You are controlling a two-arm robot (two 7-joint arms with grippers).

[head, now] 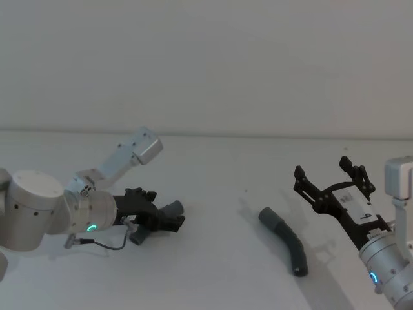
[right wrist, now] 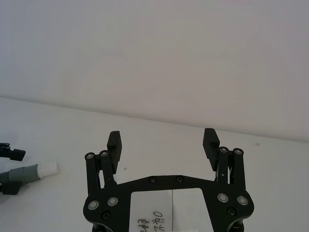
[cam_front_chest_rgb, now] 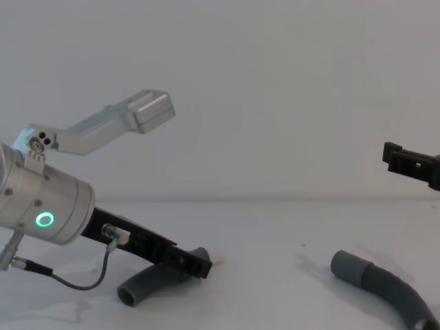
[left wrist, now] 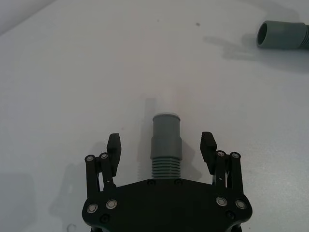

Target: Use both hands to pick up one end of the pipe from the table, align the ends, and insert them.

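Holds the left pincer point(left wrist: 161, 141) low at the tabletop's point(head: 213, 274) left, fingers point(left wrist: 114, 146) spread wide either side of the short hose point(cam_front_chest_rgb: 141, 286), with its grey cuff point(left wrist: 167, 129) poking out between them and touching neither. Holds the right pincer point(right wrist: 162, 139) spread and empty above the tabletop, just right of the long hose point(head: 288, 241).

Head hi, chest lo; same table point(head: 213, 187)

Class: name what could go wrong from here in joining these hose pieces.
The left gripper, open, straddles the smooth cuff of the short piece; closing there may slip or cover the inserting end. The right gripper hangs open, off the long piece; that curved hose may roll when grasped.
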